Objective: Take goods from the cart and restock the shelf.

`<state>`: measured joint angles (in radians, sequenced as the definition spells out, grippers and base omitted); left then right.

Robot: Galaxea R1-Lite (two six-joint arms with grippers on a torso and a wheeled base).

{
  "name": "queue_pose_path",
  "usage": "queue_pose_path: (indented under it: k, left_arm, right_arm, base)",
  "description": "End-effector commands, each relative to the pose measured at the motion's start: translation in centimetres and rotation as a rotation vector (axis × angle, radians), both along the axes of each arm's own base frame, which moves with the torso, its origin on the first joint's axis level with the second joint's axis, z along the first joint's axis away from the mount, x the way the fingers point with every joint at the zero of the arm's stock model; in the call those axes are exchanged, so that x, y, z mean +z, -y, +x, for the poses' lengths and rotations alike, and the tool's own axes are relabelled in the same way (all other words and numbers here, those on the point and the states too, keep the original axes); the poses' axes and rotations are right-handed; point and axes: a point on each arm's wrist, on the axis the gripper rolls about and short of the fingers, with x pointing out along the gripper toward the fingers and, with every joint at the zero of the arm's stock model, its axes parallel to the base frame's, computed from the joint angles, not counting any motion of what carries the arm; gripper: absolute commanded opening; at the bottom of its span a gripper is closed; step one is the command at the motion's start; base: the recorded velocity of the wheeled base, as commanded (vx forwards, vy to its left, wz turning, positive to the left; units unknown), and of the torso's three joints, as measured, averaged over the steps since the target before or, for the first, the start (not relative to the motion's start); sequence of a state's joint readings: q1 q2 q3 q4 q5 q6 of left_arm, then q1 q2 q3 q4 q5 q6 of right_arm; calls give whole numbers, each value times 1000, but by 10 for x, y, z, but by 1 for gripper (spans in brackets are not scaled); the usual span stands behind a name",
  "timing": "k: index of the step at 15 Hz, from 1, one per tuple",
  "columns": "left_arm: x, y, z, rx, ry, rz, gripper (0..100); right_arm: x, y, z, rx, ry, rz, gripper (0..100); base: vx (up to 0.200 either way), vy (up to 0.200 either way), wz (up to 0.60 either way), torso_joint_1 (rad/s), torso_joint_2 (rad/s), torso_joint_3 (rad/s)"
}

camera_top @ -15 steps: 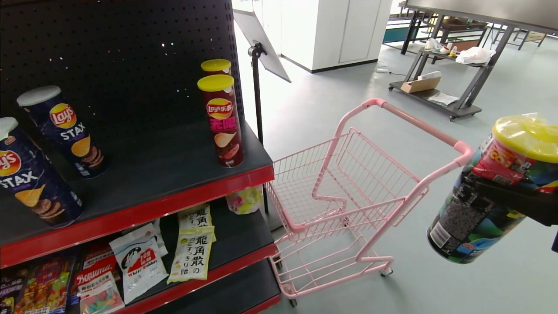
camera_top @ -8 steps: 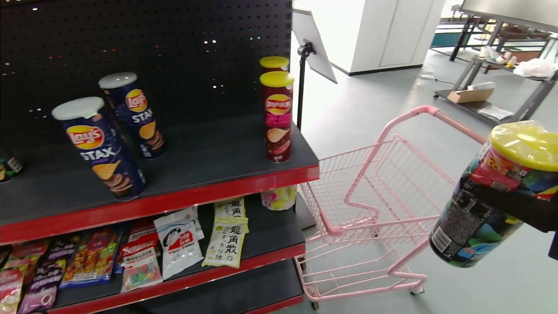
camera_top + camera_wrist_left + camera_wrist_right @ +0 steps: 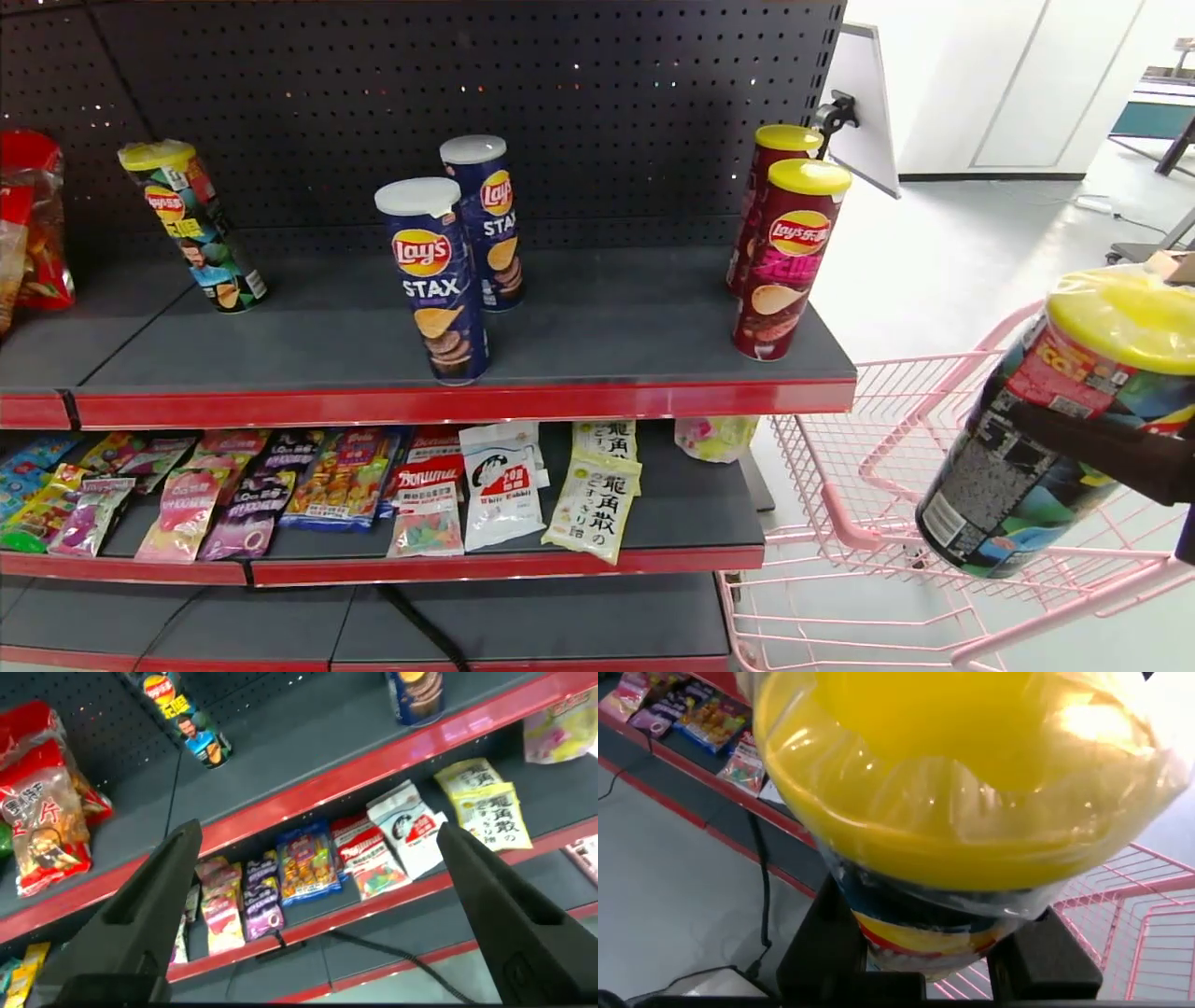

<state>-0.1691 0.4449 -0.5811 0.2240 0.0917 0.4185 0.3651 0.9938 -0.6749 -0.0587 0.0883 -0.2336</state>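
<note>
My right gripper [image 3: 1097, 446] is shut on a tall chip can [image 3: 1036, 439] with a yellow lid and a multicoloured label, held tilted in the air above the pink cart [image 3: 868, 509], right of the shelf. In the right wrist view the can's lid [image 3: 971, 784] is very close, with my right gripper [image 3: 938, 952] clamped on the body below it. A matching can [image 3: 191, 224] stands at the upper shelf's [image 3: 607, 345] far left. My left gripper [image 3: 318, 905] is open and faces the lower shelf's snack bags [image 3: 308, 863].
Two blue cans [image 3: 439, 280] stand mid-shelf and two maroon cans [image 3: 789, 252] at its right end. A red snack bag [image 3: 33, 215] sits at the far left. Candy and snack bags [image 3: 504, 485] line the lower shelf. A pegboard backs the shelf.
The head camera has swung left, so the shelf and cart shifted right in the picture. The chip can stays in my right gripper at the same spot in view.
</note>
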Motion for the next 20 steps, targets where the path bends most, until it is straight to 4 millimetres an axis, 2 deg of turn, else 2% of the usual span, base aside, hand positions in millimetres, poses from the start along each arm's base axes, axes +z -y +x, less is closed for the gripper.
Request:
queue_pose_path:
  k: [1,6,7,11,20]
  left_arm:
    - [0,0,0,1,1,2,100]
    - [1,0,-1,1,6,13,100]
    - [1,0,-1,3,6,13,100]
    - [0,0,-1,1,5,14,100]
    - [-2,0,1,0,-6,14,100]
  right_arm:
    - [2,1,-2,4,10,3,0]
    - [1,-2,2,27,45,25,0]
    - [-3,-4,-1,133,21,57,0]
    - [-7,-4,-10,277,9,91,0]
    - [-10,-10,-12,367,-25,108,0]
  base:
    - [0,0,0,0,0,0]
    - [0,0,0,0,0,0]
    - [0,0,0,0,0,0]
    - [0,0,0,0,0,0]
    - [0,200,0,3,5,5]
